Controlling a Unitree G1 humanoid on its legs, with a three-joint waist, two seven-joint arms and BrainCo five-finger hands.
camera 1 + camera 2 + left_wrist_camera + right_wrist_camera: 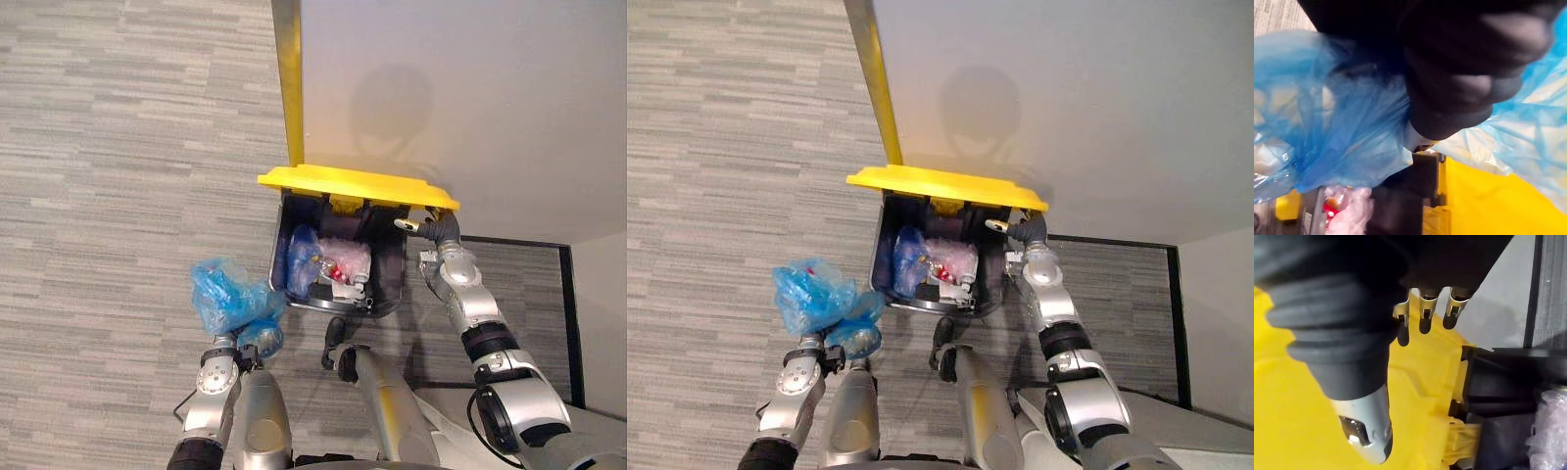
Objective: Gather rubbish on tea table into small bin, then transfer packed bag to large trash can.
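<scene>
Lower left, the left hand (235,351) carries the packed blue bag (223,294); I cannot tell its grip. Mid-frame, the right hand (438,227), held flat, props the yellow lid (353,184). Dropping the bag into the large can (392,266) apparently remains.

The right hand's (1422,298) straight fingers (1450,309) lie against the yellow lid (1303,421), beside the black bin (1503,382).
</scene>
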